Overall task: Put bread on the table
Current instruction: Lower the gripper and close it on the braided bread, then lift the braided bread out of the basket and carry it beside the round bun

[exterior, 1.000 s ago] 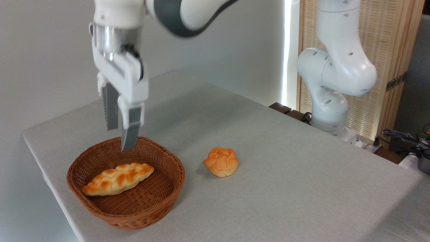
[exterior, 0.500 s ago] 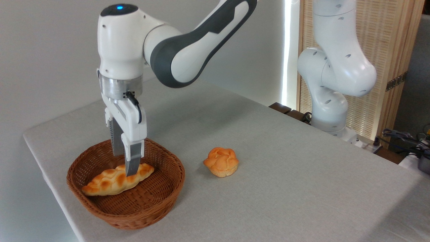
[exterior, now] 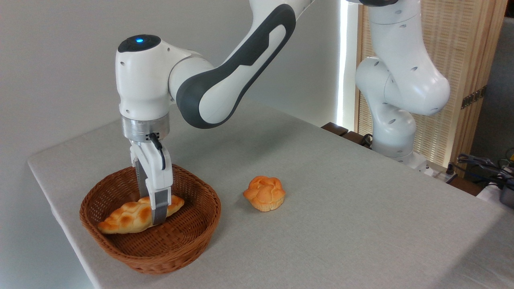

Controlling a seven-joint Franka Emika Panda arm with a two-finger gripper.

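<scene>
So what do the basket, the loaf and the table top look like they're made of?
Basket: brown woven wicker, matte; the plaited strands show plainly. Loaf: glossy golden-brown braided crust; it could be real bread or a plastic or foam replica, the picture cannot settle it. Table: light grey, matte, fabric-like covering with a faint weave.

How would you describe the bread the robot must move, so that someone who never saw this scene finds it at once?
Look at the brown wicker basket near the left end of the grey table. The bread lies inside it, with the gripper lowered around its right part. It is a long braided golden loaf with tapered ends, unlike the round orange bun that sits on the cloth outside the basket.
</scene>
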